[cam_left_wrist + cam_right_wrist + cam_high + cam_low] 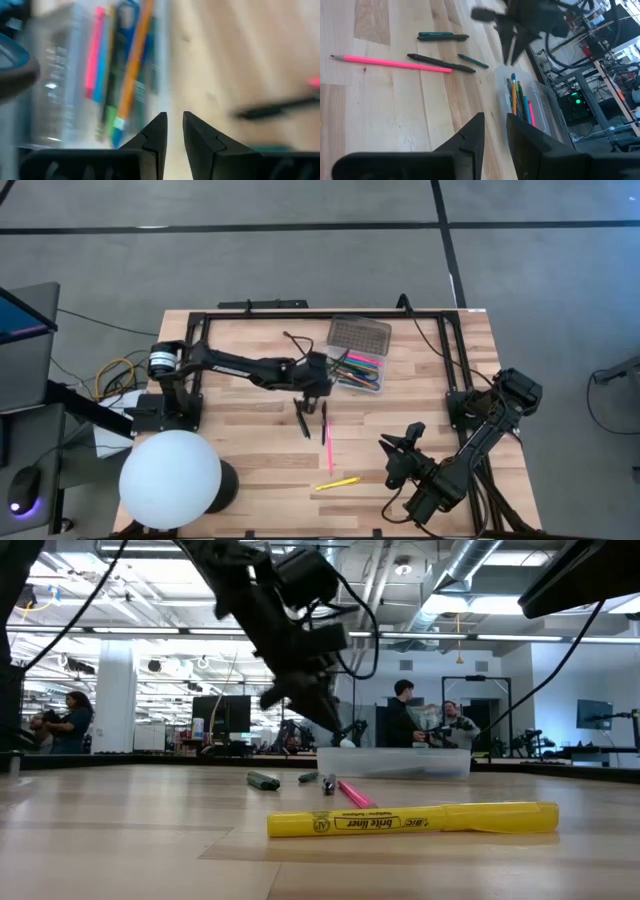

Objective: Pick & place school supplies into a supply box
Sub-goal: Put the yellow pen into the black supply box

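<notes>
The supply box lies at the table's far middle, its dotted lid folded open behind it. Pink, blue, orange and green pens lie inside. My left gripper hangs above the table just left of the box, narrowly open and empty. On the wood below it lie a dark green marker, a black pen and a pink pencil. A yellow highlighter lies nearer the front edge. My right gripper waits at the near right, narrowly open and empty.
A white globe stands at the near left corner. A black rail frame runs along the far edge and down both sides. People stand in the room beyond the table. Bare wood lies between the loose pens and my right gripper.
</notes>
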Controlling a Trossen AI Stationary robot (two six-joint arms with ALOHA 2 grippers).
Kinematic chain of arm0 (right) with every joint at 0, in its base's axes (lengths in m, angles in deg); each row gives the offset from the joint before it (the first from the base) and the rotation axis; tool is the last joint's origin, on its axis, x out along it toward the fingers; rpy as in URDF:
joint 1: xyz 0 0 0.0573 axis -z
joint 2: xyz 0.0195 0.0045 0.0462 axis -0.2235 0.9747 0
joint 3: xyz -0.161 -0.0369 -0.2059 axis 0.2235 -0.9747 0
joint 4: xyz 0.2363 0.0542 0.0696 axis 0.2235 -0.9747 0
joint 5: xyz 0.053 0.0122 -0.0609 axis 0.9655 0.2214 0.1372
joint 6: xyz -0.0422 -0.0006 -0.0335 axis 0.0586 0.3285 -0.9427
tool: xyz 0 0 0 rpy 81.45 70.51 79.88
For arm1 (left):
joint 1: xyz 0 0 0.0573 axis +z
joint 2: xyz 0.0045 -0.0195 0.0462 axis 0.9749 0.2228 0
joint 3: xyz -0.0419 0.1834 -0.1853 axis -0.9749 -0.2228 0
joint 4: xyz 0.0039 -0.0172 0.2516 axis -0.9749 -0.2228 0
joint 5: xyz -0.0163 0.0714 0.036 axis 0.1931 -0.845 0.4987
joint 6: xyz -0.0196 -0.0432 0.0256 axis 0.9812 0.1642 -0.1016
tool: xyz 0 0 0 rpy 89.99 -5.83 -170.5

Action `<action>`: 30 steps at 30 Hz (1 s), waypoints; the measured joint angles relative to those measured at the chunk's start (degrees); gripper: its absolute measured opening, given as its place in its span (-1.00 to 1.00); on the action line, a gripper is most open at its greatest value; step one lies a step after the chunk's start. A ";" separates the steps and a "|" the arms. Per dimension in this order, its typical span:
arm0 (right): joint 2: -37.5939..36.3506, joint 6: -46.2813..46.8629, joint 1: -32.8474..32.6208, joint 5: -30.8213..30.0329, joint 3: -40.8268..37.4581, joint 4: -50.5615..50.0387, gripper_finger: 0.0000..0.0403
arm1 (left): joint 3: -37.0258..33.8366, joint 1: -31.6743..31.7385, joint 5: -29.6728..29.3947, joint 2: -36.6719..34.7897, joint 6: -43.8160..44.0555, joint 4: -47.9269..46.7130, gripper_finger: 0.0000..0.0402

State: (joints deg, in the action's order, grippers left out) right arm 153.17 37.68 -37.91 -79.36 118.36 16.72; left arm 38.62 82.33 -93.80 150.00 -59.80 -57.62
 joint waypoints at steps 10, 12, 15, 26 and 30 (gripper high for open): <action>-0.01 0.00 1.74 -0.04 -0.02 -0.04 -0.63 | -0.04 -2.96 8.14 -1.05 3.53 -20.72 -0.72; -0.01 0.00 2.43 0.00 -0.02 -0.02 -0.63 | -0.04 -2.96 9.73 -1.05 4.50 -21.80 -0.72; 0.01 0.00 3.40 0.02 -0.02 -0.01 -0.63 | -0.06 -3.01 12.68 -1.03 5.26 -23.84 -0.72; 0.00 0.02 3.98 0.12 -0.02 0.23 -0.63 | -6.51 -5.27 13.54 -1.20 5.48 -20.45 -0.72; -0.01 0.09 4.01 0.11 -0.02 0.34 -0.63 | -6.66 -6.33 12.60 -1.21 6.16 -20.19 -0.72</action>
State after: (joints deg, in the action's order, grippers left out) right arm 153.16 37.77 -33.91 -79.25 118.34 17.06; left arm 31.96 76.00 -81.20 148.79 -53.64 -77.80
